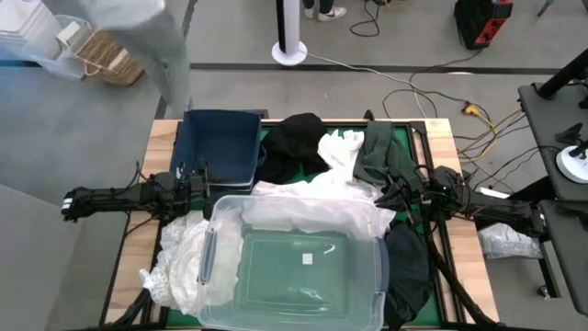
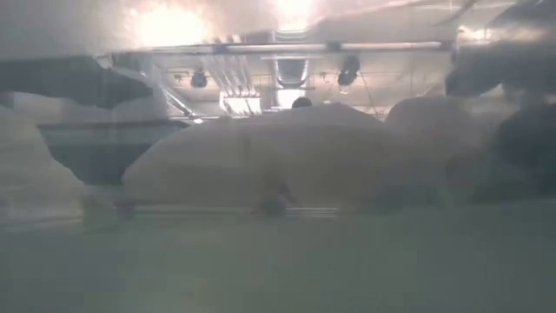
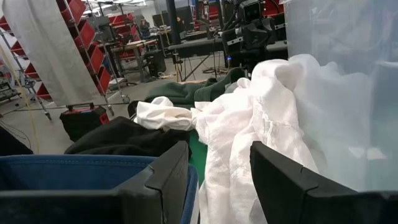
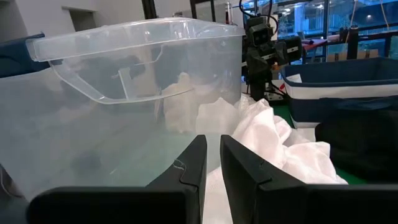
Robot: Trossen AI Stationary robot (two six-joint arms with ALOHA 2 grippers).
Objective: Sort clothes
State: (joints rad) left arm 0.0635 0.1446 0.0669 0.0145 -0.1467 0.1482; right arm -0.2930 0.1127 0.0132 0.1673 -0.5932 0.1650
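Note:
My left gripper [image 1: 204,179] [image 3: 219,146] is open at the navy bin's near rim, fingers pointing toward the table's right. A crumpled white garment [image 3: 249,118] [image 1: 312,198] lies just ahead of them, against the clear tub's far wall. My right gripper [image 1: 384,195] [image 4: 213,140] is shut with only a narrow slit, pointing left over the same white heap [image 4: 280,143] beside the tub. A black garment [image 1: 294,142], another white piece [image 1: 342,149] and a dark green one [image 1: 377,152] lie on the far side. More white cloth [image 1: 179,262] lies near left, and a black piece [image 1: 409,267] near right.
The clear plastic tub [image 1: 294,267] [image 4: 124,93] fills the near middle of the table and is empty. The navy blue bin [image 1: 219,145] [image 3: 74,165] stands at the far left. The low view looks hazily through the tub at a white mound [image 2: 287,148].

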